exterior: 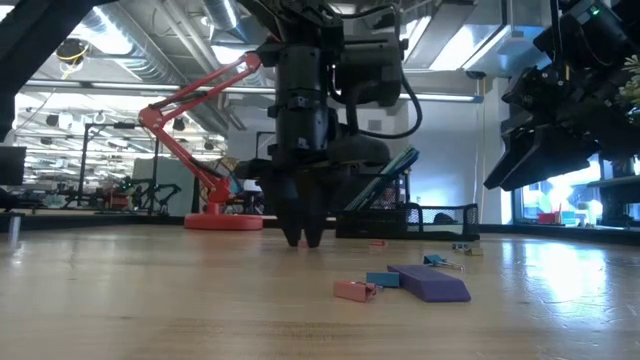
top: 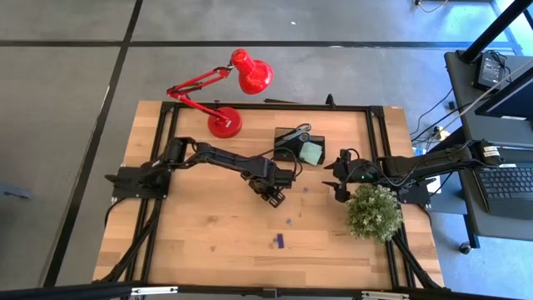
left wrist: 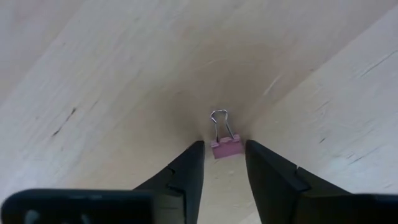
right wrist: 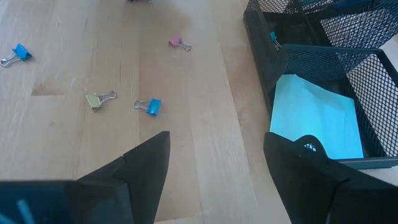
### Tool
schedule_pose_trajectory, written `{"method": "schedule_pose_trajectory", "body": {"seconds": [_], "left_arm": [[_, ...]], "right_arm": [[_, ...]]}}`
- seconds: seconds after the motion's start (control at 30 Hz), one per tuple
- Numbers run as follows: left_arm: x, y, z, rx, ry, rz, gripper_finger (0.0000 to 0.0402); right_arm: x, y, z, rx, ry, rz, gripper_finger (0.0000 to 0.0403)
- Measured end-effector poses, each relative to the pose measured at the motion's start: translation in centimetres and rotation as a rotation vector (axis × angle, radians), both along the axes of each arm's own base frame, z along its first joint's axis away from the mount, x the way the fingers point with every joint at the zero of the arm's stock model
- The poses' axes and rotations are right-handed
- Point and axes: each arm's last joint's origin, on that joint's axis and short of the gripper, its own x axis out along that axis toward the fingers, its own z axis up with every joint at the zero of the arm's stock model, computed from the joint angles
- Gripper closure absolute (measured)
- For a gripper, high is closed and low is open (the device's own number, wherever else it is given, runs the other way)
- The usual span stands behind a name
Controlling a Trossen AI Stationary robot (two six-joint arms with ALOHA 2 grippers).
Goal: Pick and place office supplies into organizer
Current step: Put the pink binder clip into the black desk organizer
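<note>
Pink binder clip lies on the bare wooden table, between the fingertips of the left gripper. Fingers stand either side of it with a narrow gap showing; not yet pinching, as far as I can tell. Left gripper is down at the table surface near mid-table, in front of the organizer.

Organizer stands at the back of the table beside the red lamp. Scissors and a pale sticky-note pad are already inside it.

Left to do, judged: this pink clip, plus loose clips on the table: three blue, one yellow-green, two more pink. A purple piece also lies out.

Right gripper waits beside the organizer near the plant, fingers spread wide, empty.
</note>
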Motion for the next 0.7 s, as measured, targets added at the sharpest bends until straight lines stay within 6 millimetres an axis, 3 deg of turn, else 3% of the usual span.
{"method": "schedule_pose_trajectory", "body": {"seconds": [0.33, 0.7], "left_arm": [[-0.2, 0.05, -0.08, 0.006, 0.023, -0.011, 0.0322], [-0.28, 0.1, 0.14, 0.027, 0.024, -0.201, 0.0341]], "right_arm": [[0.0, 0.0, 0.0, -0.001, 0.001, 0.001, 0.014], [0.0, 0.0, 0.0, 0.001, 0.0, -0.001, 0.014]]}}
